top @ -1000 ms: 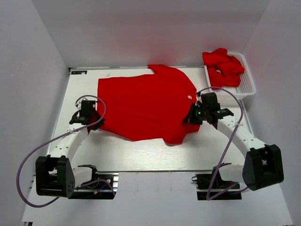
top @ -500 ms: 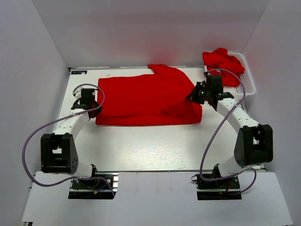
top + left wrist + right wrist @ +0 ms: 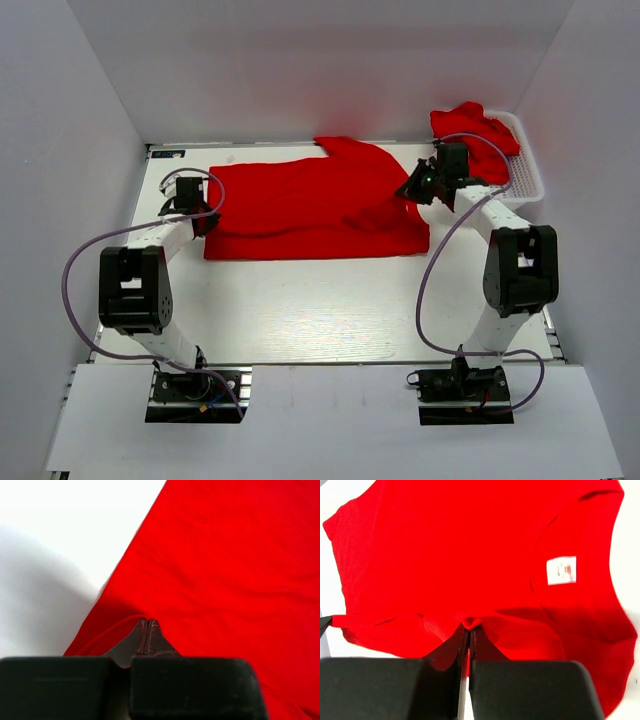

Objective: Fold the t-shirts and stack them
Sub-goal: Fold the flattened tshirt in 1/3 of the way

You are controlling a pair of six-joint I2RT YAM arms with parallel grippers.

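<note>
Cloth: your spread t-shirt [image 3: 320, 205] is plain bright red, soft and thin, with shallow wrinkles. Its near part is doubled over itself into a long band with a straight near edge.
Sleeve: you see one short sleeve poking out from the far edge of the spread t-shirt.
Tag: a small white tag [image 3: 561, 570] sits inside the neck, at the right end of the spread t-shirt.
Left hand: your left hand [image 3: 146, 624] is at the left edge of the spread t-shirt, fingers pressed together on a raised fold of red cloth.
Right hand: your right hand [image 3: 469, 629] is at its right edge, fingers clamped on the cloth, with red showing between them.
Basket: a white plastic mesh basket [image 3: 530, 170] stands just right of the spread t-shirt, at the far corner.
Basket contents: you have heaped t-shirts [image 3: 475, 125] in it, crumpled and the same red, rising over the rim.
Surface: the pale surface [image 3: 320, 310] carries the spread t-shirt towards its far side.
Around: purple cables [image 3: 80, 290] loop beside both arms, reaching up to the left and right ends of the spread t-shirt and not touching it.
</note>
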